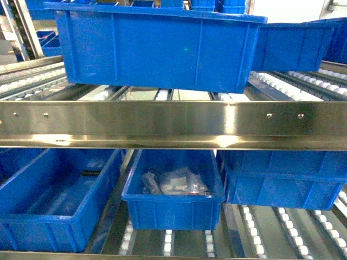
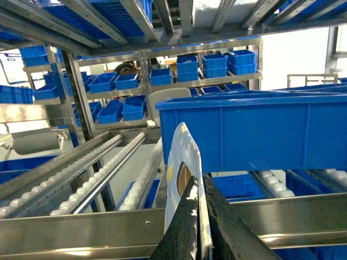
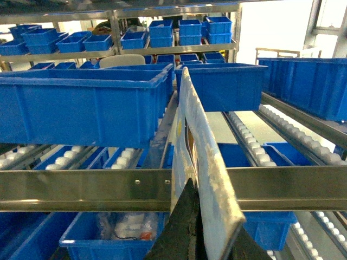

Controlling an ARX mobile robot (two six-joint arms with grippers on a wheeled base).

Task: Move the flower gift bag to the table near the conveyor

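Note:
The flower gift bag (image 2: 181, 143) is a flat, pale bag with a cut-out handle hole, seen edge-on in both wrist views. My left gripper (image 2: 199, 183) is shut on its upper edge, with a black finger (image 2: 184, 225) on each side. My right gripper (image 3: 198, 187) is shut on the bag (image 3: 203, 146) too, and the bag hides its far finger. The bag hangs in front of the conveyor (image 1: 173, 124), a steel rack with white rollers (image 2: 92, 173). Neither the bag nor the grippers show in the head view. The table is out of view.
A large blue bin (image 1: 157, 49) sits on the upper lane right ahead, with another (image 1: 298, 46) to its right. Below the steel rail are a bin of plastic-wrapped items (image 1: 173, 189), a long bin (image 1: 54, 195) and stacked bins (image 1: 282, 179). More shelving with bins (image 3: 135, 38) stands behind.

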